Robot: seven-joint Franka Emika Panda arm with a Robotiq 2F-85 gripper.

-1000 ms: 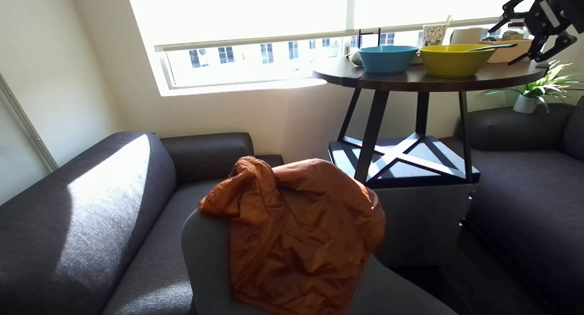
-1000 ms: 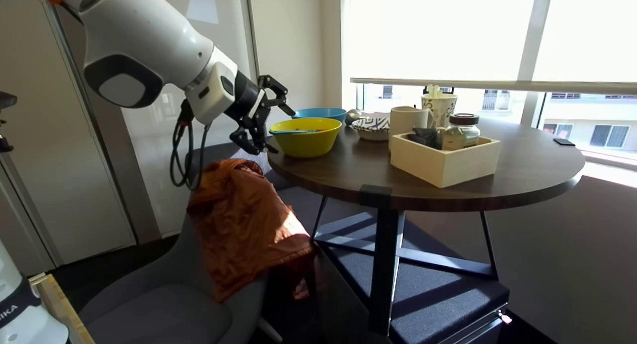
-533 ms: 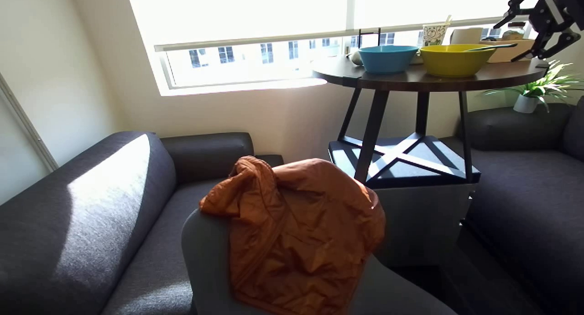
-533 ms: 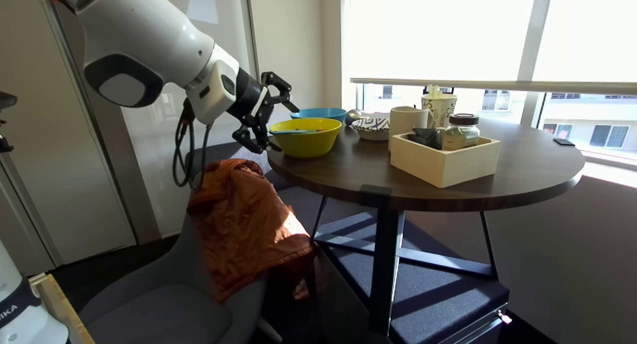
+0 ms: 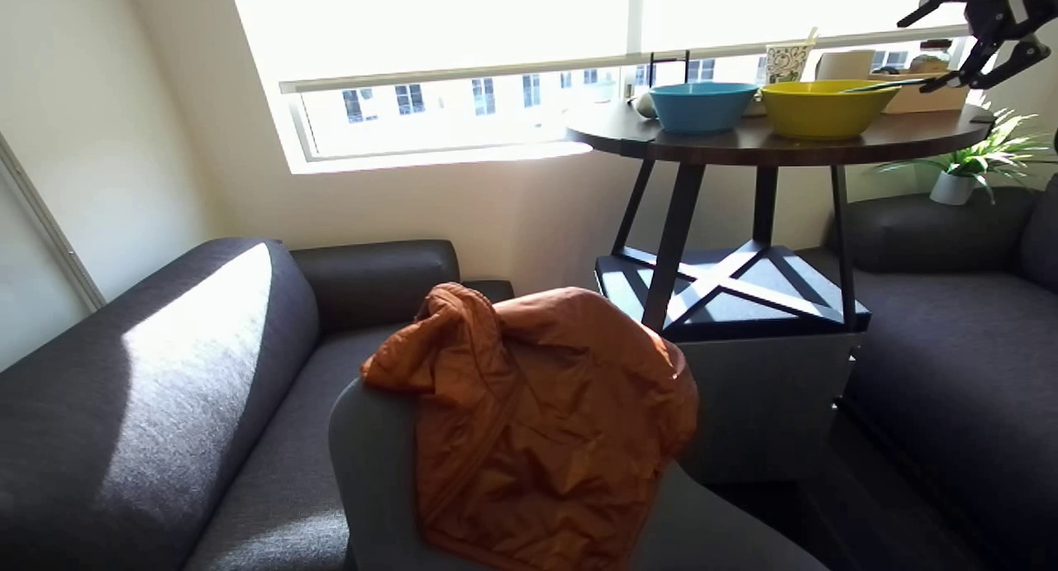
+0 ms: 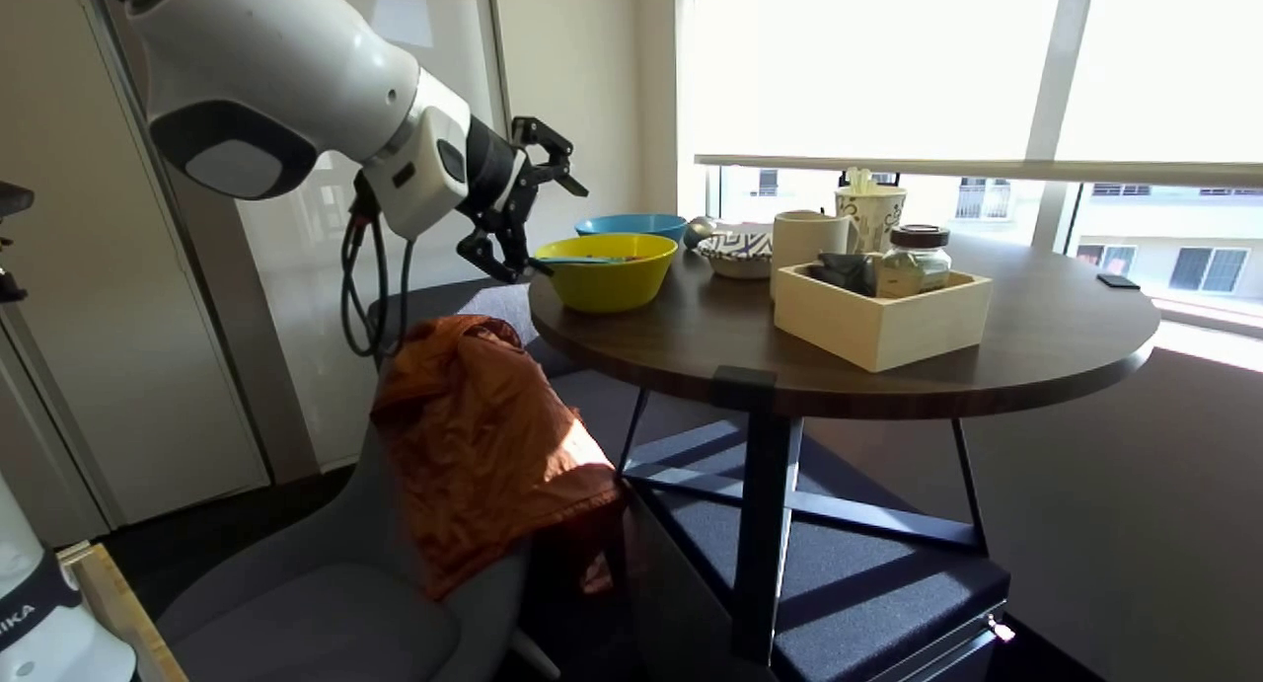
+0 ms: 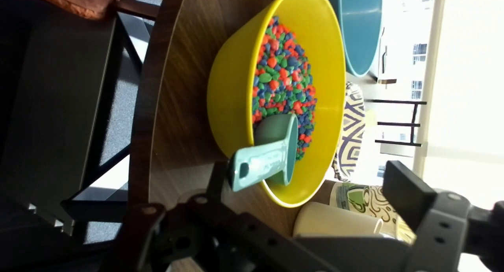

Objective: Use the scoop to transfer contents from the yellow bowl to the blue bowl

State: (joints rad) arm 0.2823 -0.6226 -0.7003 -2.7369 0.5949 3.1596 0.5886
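Overall, the round tabletop (image 6: 1046,317) spanned the right half of an exterior view. Near its left edge stood the yellow bowl (image 6: 607,282), the blue bowl (image 6: 631,223) partly hidden behind it. The tool (image 6: 562,226) hung just left, fingers spread wide. Wrist view: scoop (image 7: 262,161) lay mid-frame in the yellow bowl, handle over the rim, among red, green and blue pieces (image 7: 281,79).

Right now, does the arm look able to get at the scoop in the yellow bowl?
Probably yes: the scoop has its handle jutting past the rim of the yellow bowl towards the open end effector, with nothing visibly between. One fingertip sits near the handle; contact is unclear.
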